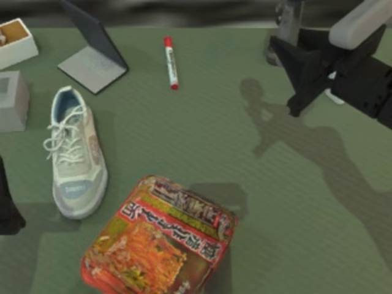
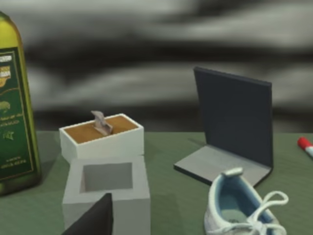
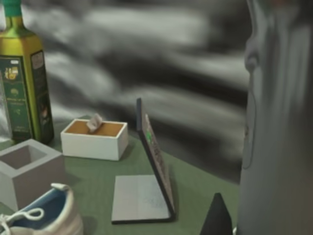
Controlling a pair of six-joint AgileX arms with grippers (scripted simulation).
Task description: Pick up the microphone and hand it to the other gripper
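Holding the microphone (image 3: 279,122) at upper right, your right gripper (image 1: 306,79) shows jaws closed around the handle.

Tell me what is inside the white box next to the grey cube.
The white box holds a flat brown filling with a small pale grey piece sticking up from it. Whatever lies beneath that brown surface is covered. The grey cube beside it has an open square hollow, apparently empty.

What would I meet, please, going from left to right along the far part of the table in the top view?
White box → grey stand → red-capped marker → right gripper, reaching in from the right edge. The microphone is not clearly visible in this view.
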